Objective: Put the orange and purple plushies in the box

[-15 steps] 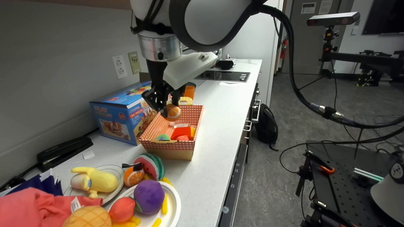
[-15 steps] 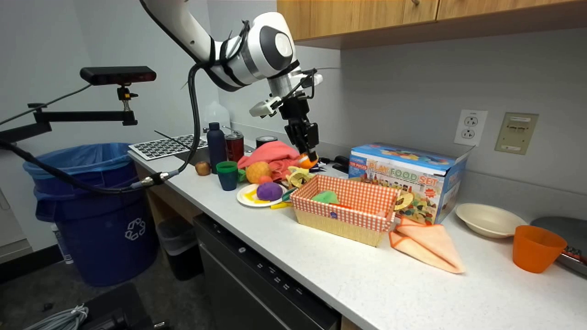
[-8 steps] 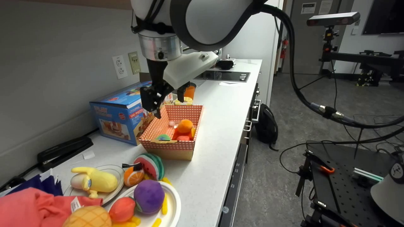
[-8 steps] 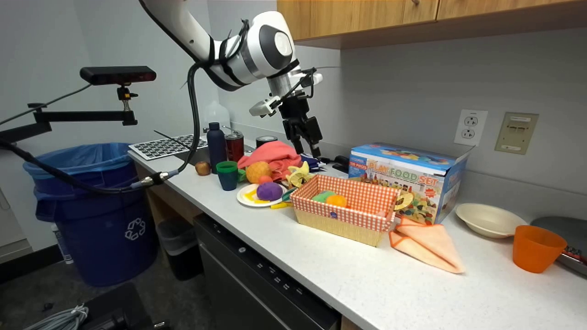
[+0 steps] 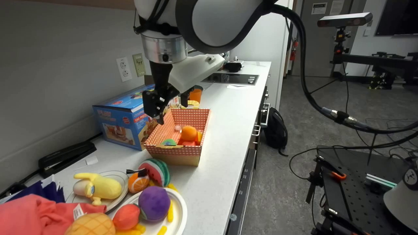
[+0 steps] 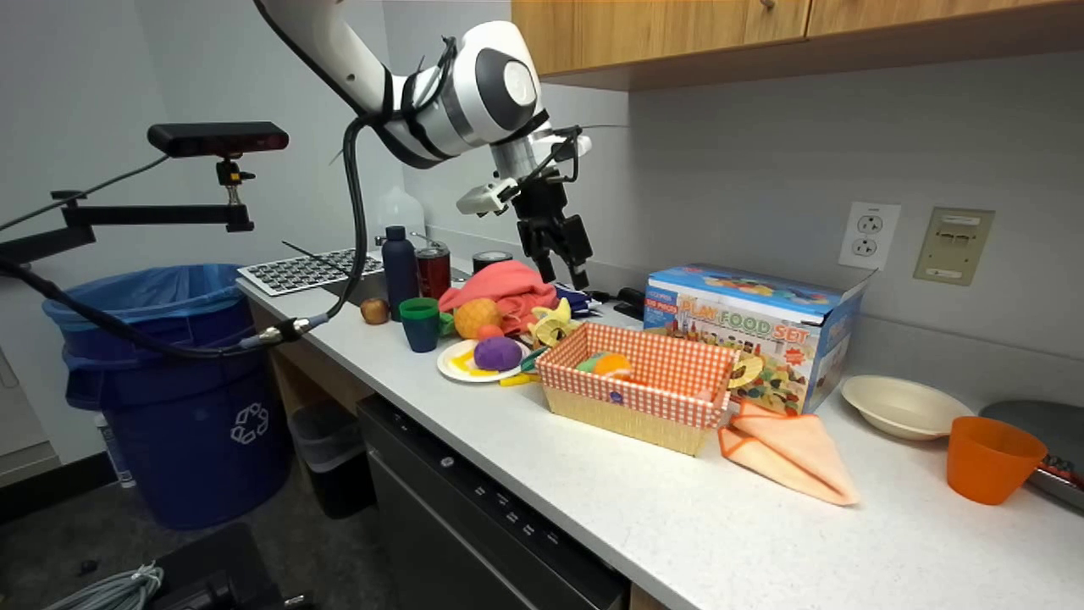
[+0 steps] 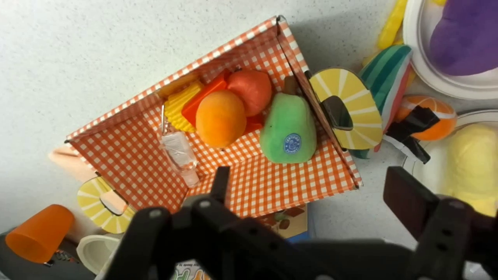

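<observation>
The box [image 6: 627, 422] has a red-and-white checked lining and sits on the counter. Inside it rests the orange plushie [image 7: 220, 118], on top of red and yellow toys. My gripper [image 7: 305, 171] is open above the box's wall-side edge, with nothing between its wide-set fingers. In an exterior view the gripper [image 5: 173, 112] hangs higher than the box rim. The purple plushie [image 5: 154, 204] lies on a white plate, and the wrist view shows part of this purple plushie [image 7: 469, 37] at upper right. Another orange fruit with white segment lines [image 5: 138, 182] lies by the watermelon toy, partly under something black.
Also in the box are a green pear plushie [image 7: 289, 130], a red plushie [image 7: 251, 88] and a small clear bottle [image 7: 181, 153]. A blue toy carton [image 5: 127, 116] stands beside the box against the wall. The watermelon toy [image 5: 156, 172] lies between box and plate.
My gripper has opened and the orange plushie has dropped from it into the box, where it rolled slightly. The arm has shifted only a little.
</observation>
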